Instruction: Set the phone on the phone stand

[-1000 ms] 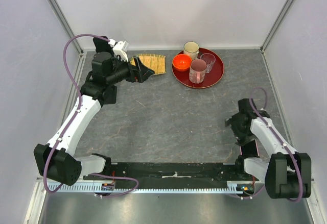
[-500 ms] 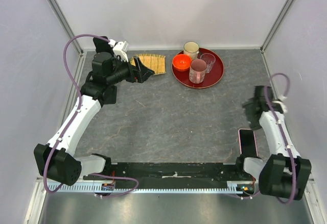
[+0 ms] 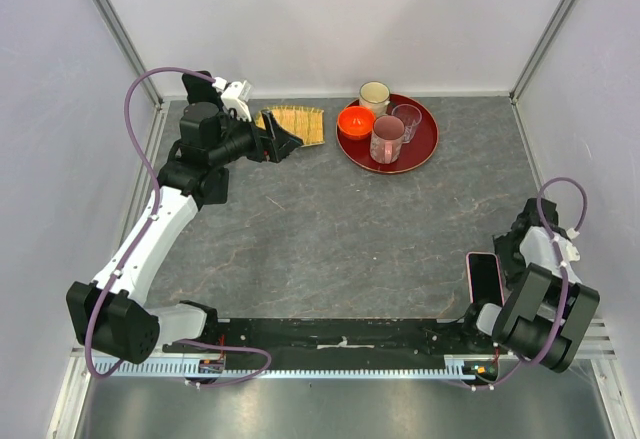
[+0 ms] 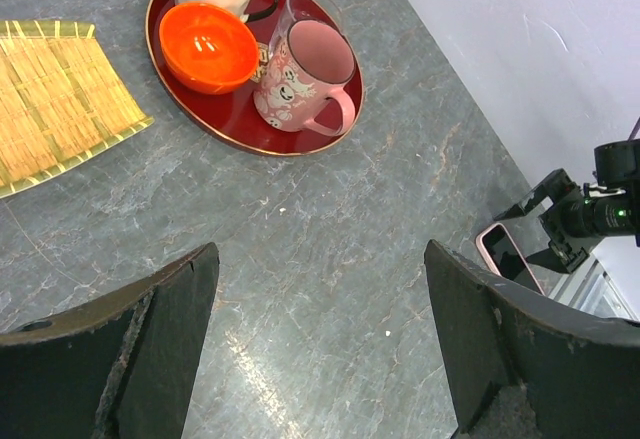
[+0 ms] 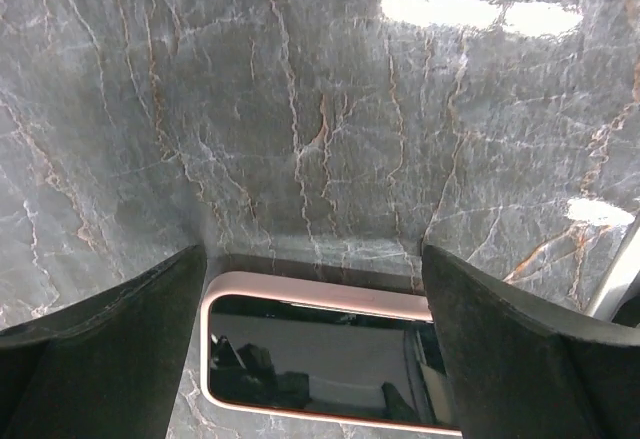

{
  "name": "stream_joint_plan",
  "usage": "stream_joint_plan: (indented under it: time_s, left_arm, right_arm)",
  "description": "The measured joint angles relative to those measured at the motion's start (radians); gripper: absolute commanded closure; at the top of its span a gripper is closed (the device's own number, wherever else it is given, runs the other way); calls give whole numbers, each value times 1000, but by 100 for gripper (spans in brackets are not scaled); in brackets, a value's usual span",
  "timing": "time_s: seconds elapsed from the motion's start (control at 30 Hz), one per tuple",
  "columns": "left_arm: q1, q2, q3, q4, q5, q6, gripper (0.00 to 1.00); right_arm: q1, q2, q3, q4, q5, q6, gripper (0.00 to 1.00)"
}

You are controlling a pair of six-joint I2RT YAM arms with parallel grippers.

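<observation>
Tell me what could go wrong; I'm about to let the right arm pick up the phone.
1. The phone lies flat, screen up, on the table; the right gripper's open jaws above it may slip on its thin edges.
2. It lies close beside the right arm's base, so the reach looks cramped.
3. No phone stand shows in any view, so the target is unknown.

Dark red oval tray [image 3: 428,137] at the back of the grey marbled surface [image 3: 330,229], right of centre. On it, packed close: orange bowl [image 3: 355,120], cream mug [image 3: 375,95], clear glass [image 3: 407,121], pink patterned mug [image 3: 387,139] upright, handle toward the near side. Bamboo mat [image 3: 298,124] flat just left of the tray.
</observation>
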Motion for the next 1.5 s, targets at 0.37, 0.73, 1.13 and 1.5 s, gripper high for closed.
stream_joint_plan:
  time_s: [0.37, 0.73, 1.13, 1.5]
  left_arm:
    - [0, 0, 0, 14, 1, -2, 11]
    - [0, 0, 0, 16, 1, -2, 11]
    - [0, 0, 0, 16, 1, -2, 11]
    - [0, 0, 0, 16, 1, -2, 11]
  right_arm:
    - [232, -107, -67, -20, -83, 87, 5]
    - [824, -27, -14, -16, -205, 374, 2]
    - [1013, 183, 132, -16, -146, 229, 2]
    - [1029, 314, 234, -114, -114, 332, 8]
